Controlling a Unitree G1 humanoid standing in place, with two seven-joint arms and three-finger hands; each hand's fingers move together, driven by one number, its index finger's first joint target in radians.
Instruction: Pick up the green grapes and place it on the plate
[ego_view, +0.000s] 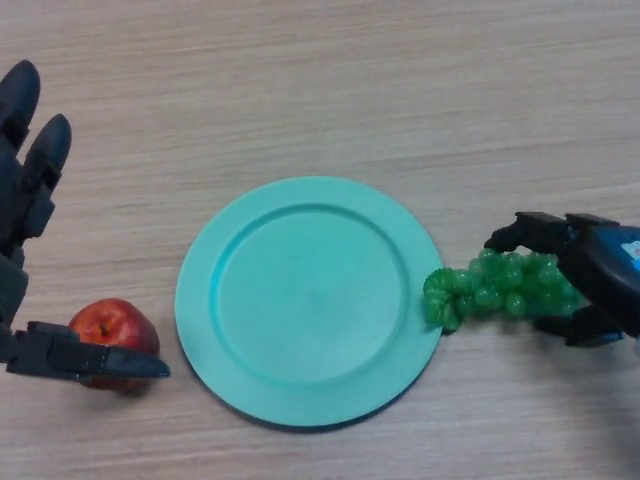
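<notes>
The right hand (585, 275) is reaching in from the right edge, its black fingers curling round the green grapes (495, 288), a knobbly, glossy cluster of small round beads. The bunch is lying on the pale wood-grain table (330, 80), its left tip touching the right rim of the plate (310, 300), a smooth round turquoise disc with a shallow raised rim. At the left the left hand (30, 210) is held in the air with straight fingers spread wide, its thumb above the near side of a shiny red apple (108, 325).
</notes>
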